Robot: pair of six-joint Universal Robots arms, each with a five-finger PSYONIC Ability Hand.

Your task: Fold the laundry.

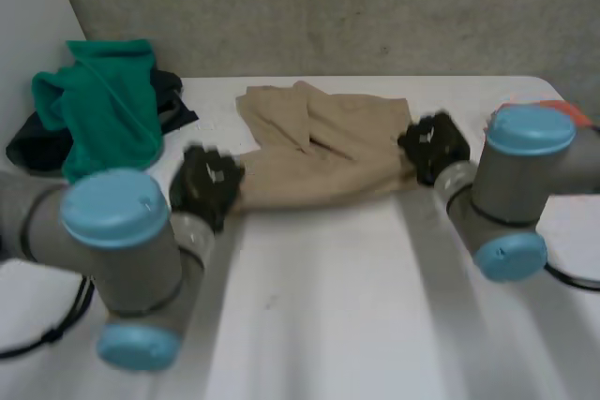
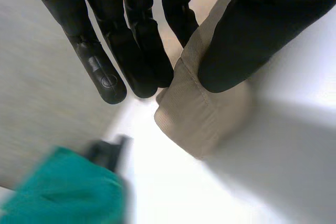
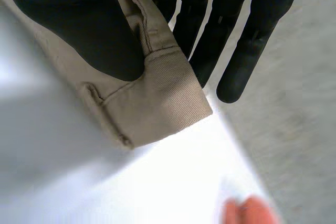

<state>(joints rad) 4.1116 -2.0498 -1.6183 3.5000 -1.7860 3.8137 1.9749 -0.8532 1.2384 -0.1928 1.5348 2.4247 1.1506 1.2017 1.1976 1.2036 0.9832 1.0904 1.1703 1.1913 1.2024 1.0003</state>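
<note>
Thumbs hide part of each pinched corner of the tan twill garment [image 1: 323, 152], which lies long axis left-right across the white table [image 1: 356, 306]; left hand [image 1: 206, 185] grips one end, right hand [image 1: 433, 145] the other.

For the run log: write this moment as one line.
left hand: pinches tan garment corner | right hand: pinches opposite corner | green cloth: piled aside, untouched

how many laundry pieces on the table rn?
4: tan garment mid-table, pinched between left hand and right hand; green cloth at the far-left corner; dark cloth beneath it. Orange item behind the right arm is the fourth, mostly hidden.
</note>
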